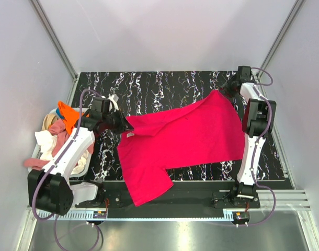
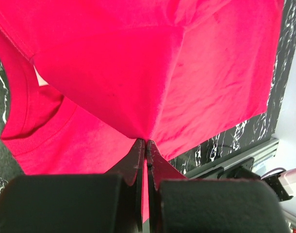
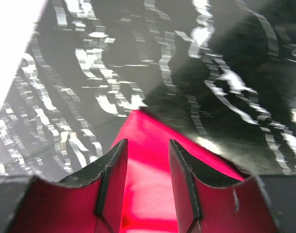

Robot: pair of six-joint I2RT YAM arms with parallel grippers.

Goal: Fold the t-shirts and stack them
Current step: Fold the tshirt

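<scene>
Now spreading step, by look of it: pinkish-red t-shirt (image 1: 185,138) laid across desk (image 1: 164,86), collar end left, hem right, one sleeve over near edge. No fold made yet. Left gripper (image 1: 119,123) raised beside collar, arm reaching inward, fingers (image 2: 133,160) clenched on pinch of cloth. Right gripper (image 1: 226,90) stretched to far right corner, hem corner between its fingers (image 3: 114,170). Gap shows there, so not clamped. Next move likely calls for pulling cloth taut and flat. Other t-shirts (image 1: 57,130) heaped off desk at left.

I note a black marble-pattern tabletop with white veining (image 1: 164,86), plain pale grey enclosure walls (image 1: 164,31) on three sides, slanted aluminium corner struts (image 1: 52,36), brushed steel panel (image 1: 175,235) nearest me, even diffuse light.
</scene>
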